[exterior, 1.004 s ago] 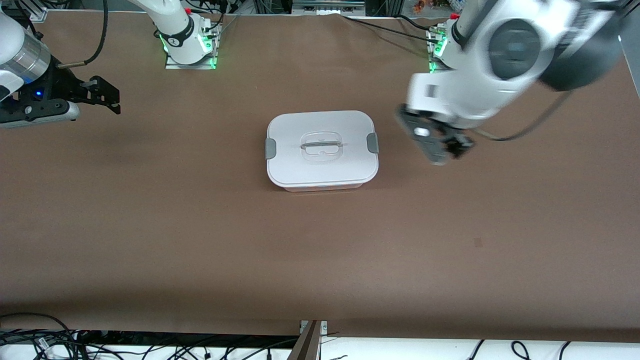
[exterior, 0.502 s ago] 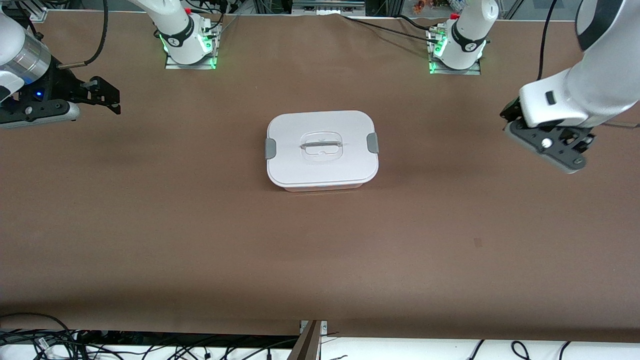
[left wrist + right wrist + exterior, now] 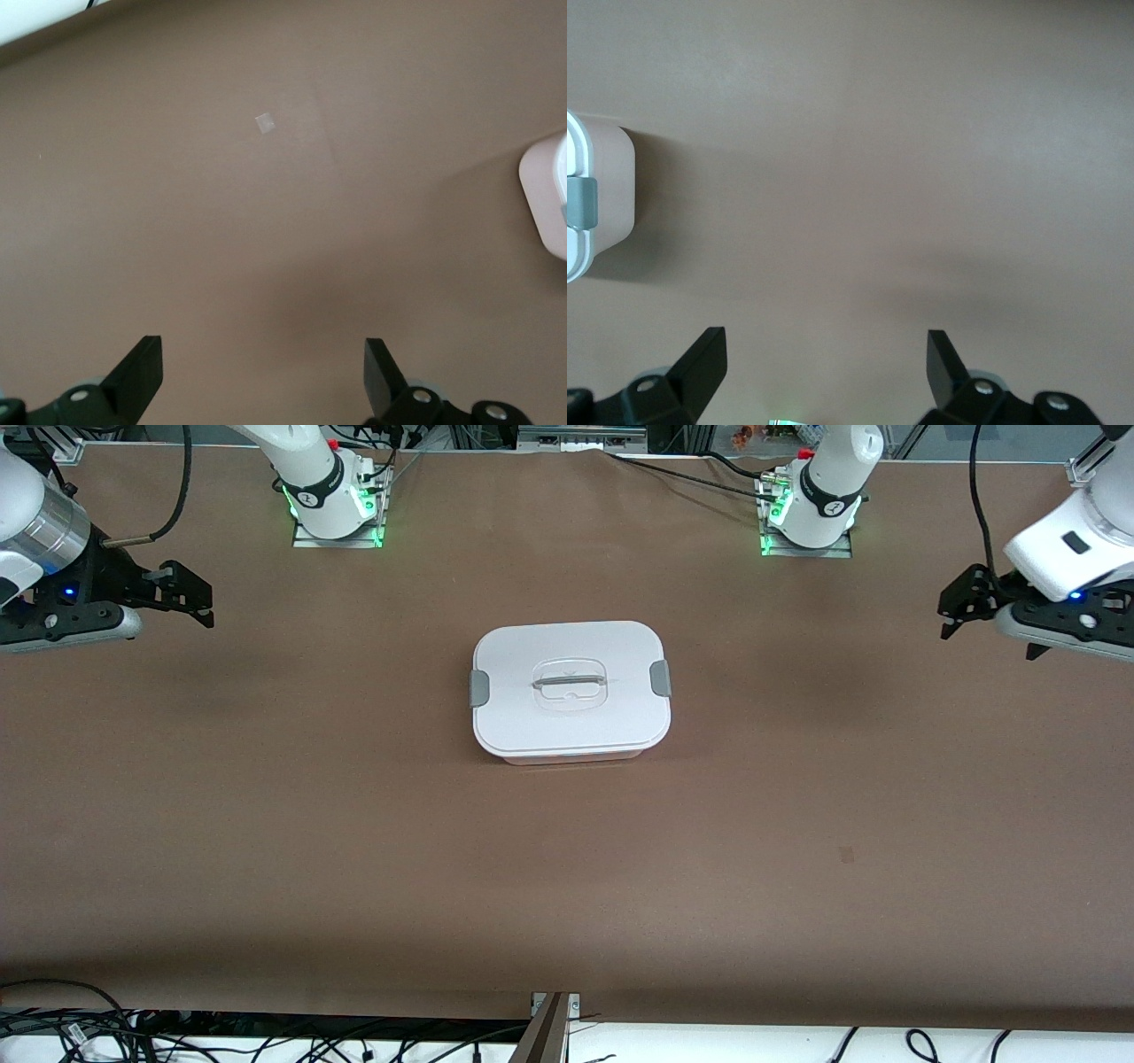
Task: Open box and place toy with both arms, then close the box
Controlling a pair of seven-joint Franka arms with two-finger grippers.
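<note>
The box [image 3: 571, 691] sits closed at frame centre; it seems light, stiff, smooth plastic; best taken by the grey clips [image 3: 479, 688]; left gripper [image 3: 983, 615] at right edge and right gripper [image 3: 182, 593] at left edge both spread, empty; no toy visible.

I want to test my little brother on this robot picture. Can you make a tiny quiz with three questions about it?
1. True or false: the lid is on the box.
2. What is the left gripper holding? A) the lid B) a toy C) nothing
3. Fill in: the right gripper hangs over the brown ____.

Key: 1 true; 2 C, its fingers are open and empty; 3 table, toward the right arm's end, fingers open too.
</note>
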